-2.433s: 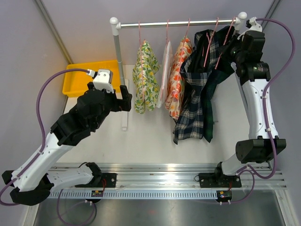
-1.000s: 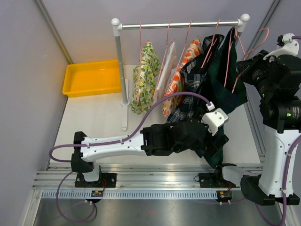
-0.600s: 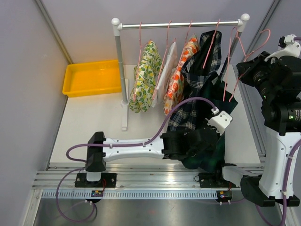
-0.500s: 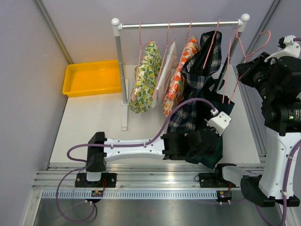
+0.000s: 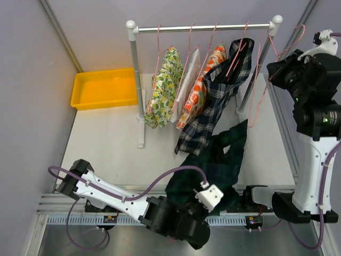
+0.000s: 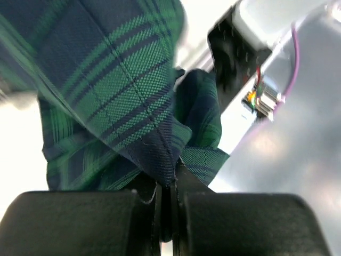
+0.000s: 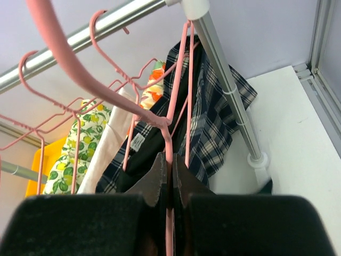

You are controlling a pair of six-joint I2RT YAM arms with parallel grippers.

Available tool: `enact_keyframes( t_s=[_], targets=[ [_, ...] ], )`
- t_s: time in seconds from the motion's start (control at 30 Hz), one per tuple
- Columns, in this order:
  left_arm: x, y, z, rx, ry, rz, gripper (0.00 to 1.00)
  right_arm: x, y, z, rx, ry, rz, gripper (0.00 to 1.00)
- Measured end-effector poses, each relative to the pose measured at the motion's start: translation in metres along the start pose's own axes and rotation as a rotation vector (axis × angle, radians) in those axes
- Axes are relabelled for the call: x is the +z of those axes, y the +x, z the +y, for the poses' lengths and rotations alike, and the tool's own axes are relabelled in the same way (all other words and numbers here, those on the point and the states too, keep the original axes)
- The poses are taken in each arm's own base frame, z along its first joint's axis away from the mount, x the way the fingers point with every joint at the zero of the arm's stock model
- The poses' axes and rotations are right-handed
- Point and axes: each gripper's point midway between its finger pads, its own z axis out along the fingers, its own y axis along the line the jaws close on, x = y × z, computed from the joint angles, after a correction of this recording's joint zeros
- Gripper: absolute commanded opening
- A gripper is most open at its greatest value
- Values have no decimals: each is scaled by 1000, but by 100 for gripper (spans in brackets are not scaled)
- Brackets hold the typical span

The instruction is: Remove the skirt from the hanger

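The skirt (image 5: 218, 160), dark green and navy plaid, trails over the table from below the hanger to the near rail. My left gripper (image 6: 169, 178) is shut on a fold of the skirt (image 6: 128, 90); in the top view that wrist (image 5: 209, 196) sits low at the near rail. The pink wire hanger (image 5: 262, 88) hangs slanted beside the rack's right post, and my right gripper (image 7: 170, 162) is shut on the hanger's wire (image 7: 169, 141). The skirt's upper end lies close to the hanger's lower tip; whether they touch is unclear.
A rack rail (image 5: 202, 26) carries pink hangers with a lemon-print garment (image 5: 160, 88), a white one (image 5: 187, 72), an orange floral one (image 5: 201, 85) and a navy-white plaid one (image 5: 213, 106). A yellow bin (image 5: 104, 88) sits at the back left. The rack's left post (image 5: 136, 80) stands beside it.
My left gripper closed on the skirt and pulled back to the near edge, dragging the skirt down and away from the rack. The right gripper kept its hold on the hanger, moving up and to the right.
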Motion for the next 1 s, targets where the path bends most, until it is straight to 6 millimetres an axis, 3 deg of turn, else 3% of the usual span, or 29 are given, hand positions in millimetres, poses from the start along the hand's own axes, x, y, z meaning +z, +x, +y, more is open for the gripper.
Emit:
enact_keyframes(
  t_s=[0.13, 0.3, 0.5, 0.6, 0.8, 1.0],
  targets=[
    [-21, 29, 12, -32, -76, 49, 0, 35, -6, 5, -4, -1, 17, 0],
    [-37, 48, 40, -97, -190, 66, 0, 85, -10, 13, -7, -16, 48, 0],
    [-58, 62, 75, -155, -270, 62, 0, 125, 9, 14, -6, -32, 125, 0],
    [-66, 60, 87, -194, -290, 47, 0, 139, 24, 12, -4, -33, 170, 0],
    [-71, 45, 92, -282, -291, -5, 0, 159, 52, 4, -4, -26, 237, 0],
    [-87, 9, 115, -363, -251, -79, 0, 168, 66, -3, -15, -27, 239, 0]
  ],
)
